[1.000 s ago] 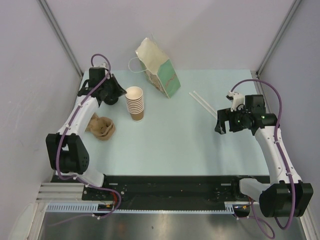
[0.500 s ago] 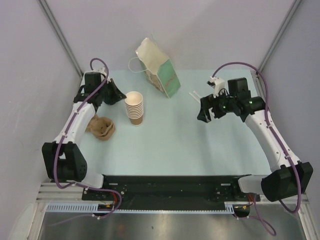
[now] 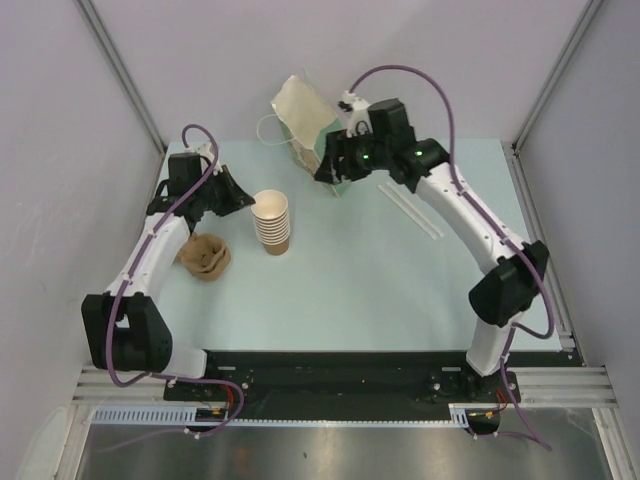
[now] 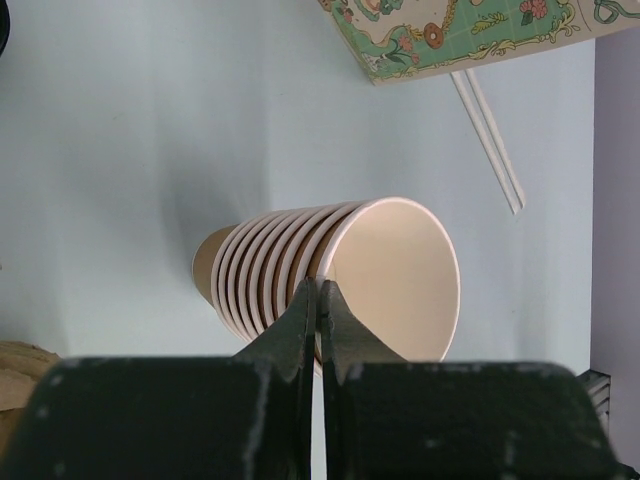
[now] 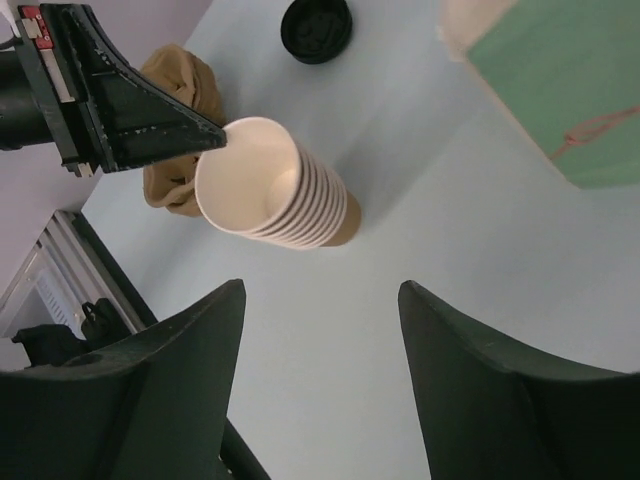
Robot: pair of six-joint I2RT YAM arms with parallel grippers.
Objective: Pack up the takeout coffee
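- Risk: left tool [image 4: 320, 288] is clenched, its tips right at the rim of the top cup in the stack of cups [image 3: 271, 222]. I cannot tell if any paper is pinched between them. A push from here could tip the stack or drag off the wrong cup.
- Risk: neither tool is on the loose black lid. It sits on the table [image 3: 380, 280] at the far left, beyond the stack, apart from it and well apart from the bag [image 3: 318, 140]. In the top view the left arm hides it. Reaching past the stack to get it could knock the stack over.
- Risk: right tool [image 5: 320, 290] is released, fingers spread wide with nothing between them, hanging just beside the bag's green side. A bump could shove the bag or fold its mouth shut.
- Risk: the bag looks tilted, not upright, so a cup put in could tip over. Squeezing the paper cup hard could dent it.
- Risk: 2 straws [image 3: 410, 210] lie under the right arm's reach and could be swept off.
- Stack: the top cup is empty, cream inside.
- Black lid: it lies on the table by itself, on no cup.
- Bag: the mouth faces up, and I cannot tell what is inside.
- Carrier [image 3: 205, 256]: brown, lumpy, left of the stack, with no cup in it.
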